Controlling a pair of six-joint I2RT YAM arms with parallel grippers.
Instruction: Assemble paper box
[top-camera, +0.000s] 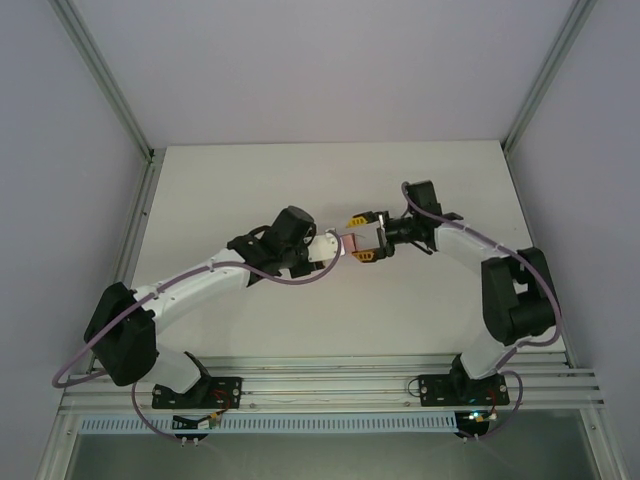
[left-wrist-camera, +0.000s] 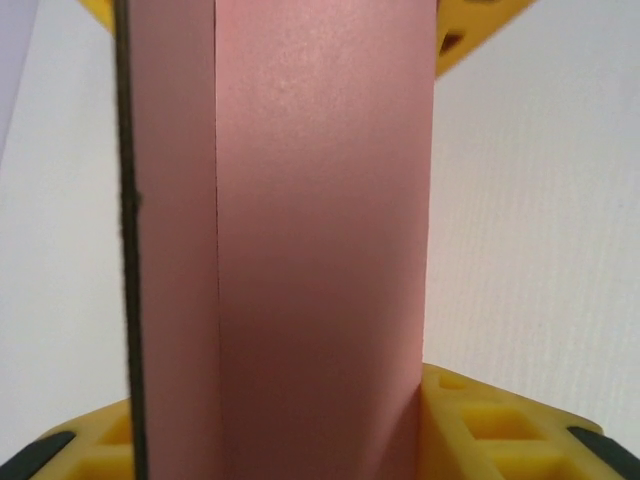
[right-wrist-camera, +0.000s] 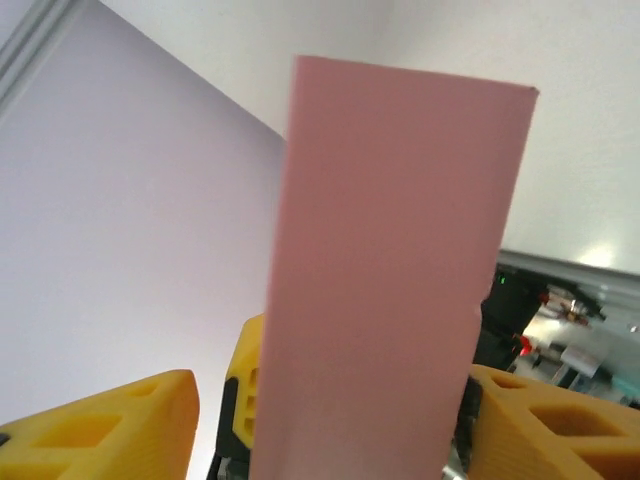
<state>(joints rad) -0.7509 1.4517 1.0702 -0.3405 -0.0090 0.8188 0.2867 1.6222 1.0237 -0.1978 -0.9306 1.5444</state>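
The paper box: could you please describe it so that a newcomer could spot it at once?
Look to the middle of the white table, where the two arms' tips meet. Between the left gripper and the right gripper hangs the paper box, a small slab of matte card. It is the only pink thing there.

The paper box (top-camera: 350, 243) is pink matte card folded into a slim rectangular sleeve, held at mid-frame in the top view. Seen from the left wrist, it runs from 6 to 12 o'clock.

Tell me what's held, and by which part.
The paper box, clamped across one end by the left end effector; the right end effector stands open.
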